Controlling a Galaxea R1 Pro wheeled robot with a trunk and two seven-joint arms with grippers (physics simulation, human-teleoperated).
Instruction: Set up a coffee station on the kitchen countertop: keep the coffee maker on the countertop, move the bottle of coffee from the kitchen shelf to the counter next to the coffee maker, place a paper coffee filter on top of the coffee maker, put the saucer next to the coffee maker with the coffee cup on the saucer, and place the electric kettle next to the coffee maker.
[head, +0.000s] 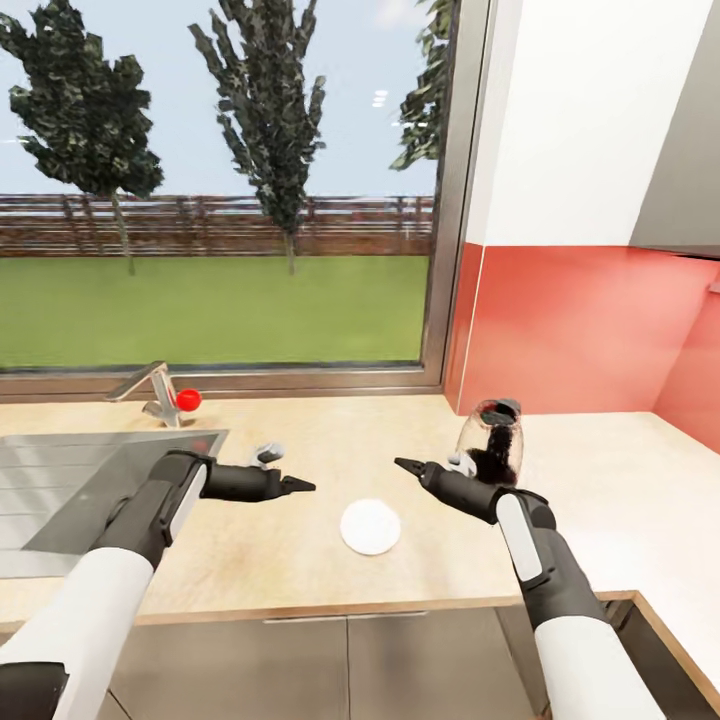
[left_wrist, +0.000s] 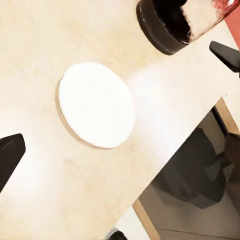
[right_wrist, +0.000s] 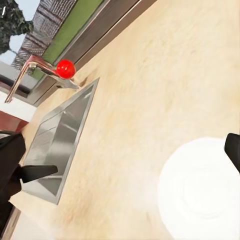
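— From the head, what do you see?
— My left gripper (head: 303, 486) and right gripper (head: 405, 465) hover over the countertop (head: 300, 560), holding nothing; the saucer (head: 370, 527) lies between them, the bottle of coffee (head: 491, 441) behind my right arm.
— Left wrist?
— Fingers spread wide around the saucer (left_wrist: 96, 104); bottle (left_wrist: 175, 22) near.
— Right wrist?
— One fingertip (right_wrist: 232, 150) at the saucer (right_wrist: 200, 190); opening I cannot tell. Sink (right_wrist: 60, 145) beyond.

Bright even daylight, soft shadows, sharp

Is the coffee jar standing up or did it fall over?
Standing up. The coffee jar sits upright on the countertop, dark lid on top, coffee at its bottom, behind the right gripper.
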